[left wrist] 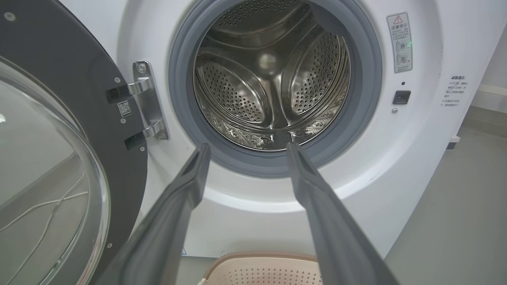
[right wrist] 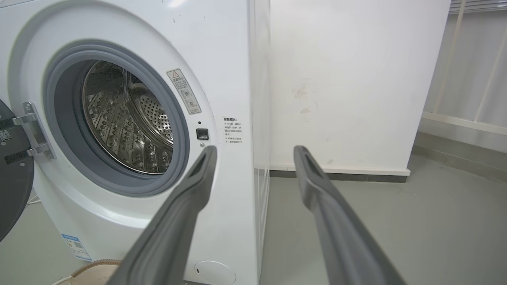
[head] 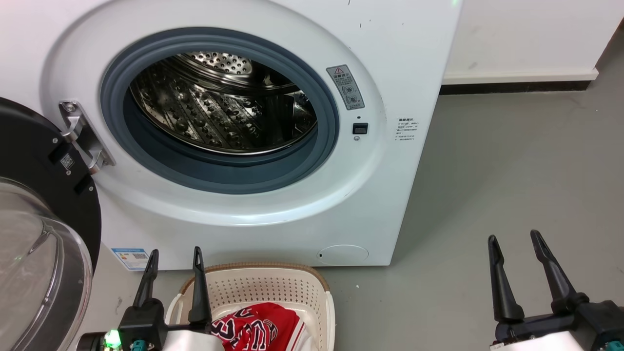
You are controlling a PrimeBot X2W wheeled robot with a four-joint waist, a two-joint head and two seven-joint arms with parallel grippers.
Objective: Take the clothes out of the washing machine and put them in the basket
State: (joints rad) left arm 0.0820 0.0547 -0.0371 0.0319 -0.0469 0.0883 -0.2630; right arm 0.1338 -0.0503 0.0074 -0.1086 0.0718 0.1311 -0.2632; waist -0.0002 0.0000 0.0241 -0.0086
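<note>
Both pincers gape wide, holding nothing: left pincer lower left, right pincer lower right. The clothes lie in the basket, bottom centre, just beside my left pincer, the nearer one. The drum of the washing machine, upper centre, looks bare to me.

The washing machine has its door swung open at the left. On the floor before it, the basket holds a red jersey. The left gripper shows at the basket's left rim and the right gripper over bare floor, both with fingers spread.
</note>
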